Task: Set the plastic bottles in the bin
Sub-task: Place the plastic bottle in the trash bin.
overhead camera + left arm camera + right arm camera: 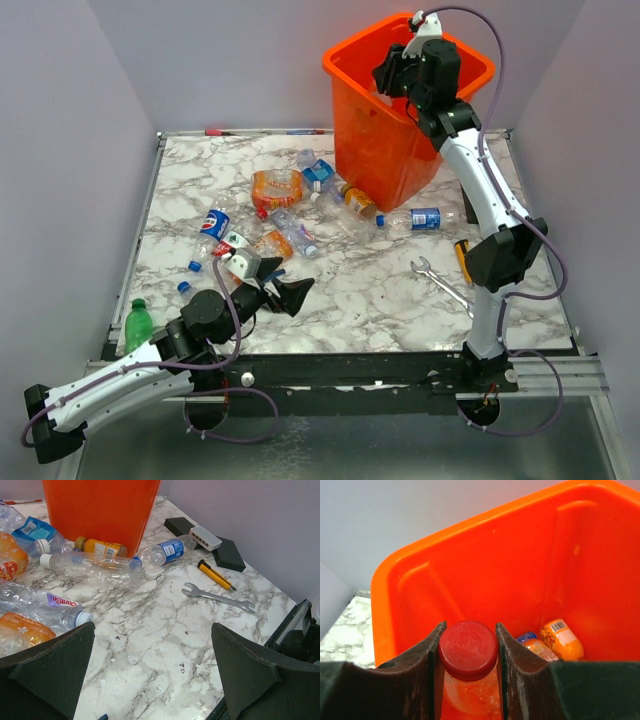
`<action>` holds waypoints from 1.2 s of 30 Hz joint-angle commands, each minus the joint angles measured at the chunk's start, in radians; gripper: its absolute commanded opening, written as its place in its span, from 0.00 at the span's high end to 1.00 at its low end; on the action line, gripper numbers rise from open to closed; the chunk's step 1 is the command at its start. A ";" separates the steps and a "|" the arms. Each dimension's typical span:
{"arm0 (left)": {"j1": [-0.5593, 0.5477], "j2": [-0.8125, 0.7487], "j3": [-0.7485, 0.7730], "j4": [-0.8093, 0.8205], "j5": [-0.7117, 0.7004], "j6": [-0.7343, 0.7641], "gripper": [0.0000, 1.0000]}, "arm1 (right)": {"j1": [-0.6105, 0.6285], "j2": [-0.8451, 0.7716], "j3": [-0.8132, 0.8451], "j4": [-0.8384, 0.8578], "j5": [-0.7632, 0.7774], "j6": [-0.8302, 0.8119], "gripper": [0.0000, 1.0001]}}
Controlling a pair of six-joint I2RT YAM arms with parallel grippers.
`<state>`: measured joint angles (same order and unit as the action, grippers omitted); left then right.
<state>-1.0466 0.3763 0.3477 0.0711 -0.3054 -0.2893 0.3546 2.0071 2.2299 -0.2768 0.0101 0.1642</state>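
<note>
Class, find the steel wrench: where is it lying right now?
In the top view the wrench lies on the right side of the marble table, beside the yellow-handled tool and in front of the blue-labelled bottle.

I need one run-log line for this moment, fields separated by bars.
right gripper: shut on red-capped bottle, over bin opening | left gripper: open, empty, well above table | several bottles on table

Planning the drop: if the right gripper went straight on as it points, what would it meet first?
The right gripper, shut on a red-capped bottle, points down into the bin. It would likely meet the bin's orange inside first, bottle leading; depth is unclear.
</note>
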 commanded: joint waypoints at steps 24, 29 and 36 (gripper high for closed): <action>0.003 0.039 0.084 -0.118 -0.190 -0.054 0.01 | 0.094 -0.627 -0.587 0.252 -0.260 0.207 0.02; 0.005 0.100 0.123 -0.175 -0.259 -0.058 0.01 | 0.096 -0.978 -1.077 0.374 -0.332 0.294 0.02; 0.006 0.182 0.206 -0.417 -0.513 -0.183 0.01 | 0.098 -1.200 -1.502 0.280 -0.325 0.419 0.06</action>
<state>-1.0462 0.5259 0.4820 -0.1436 -0.6003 -0.3595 0.4519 0.8547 0.9112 0.0463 -0.2871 0.4747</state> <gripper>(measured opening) 0.991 0.956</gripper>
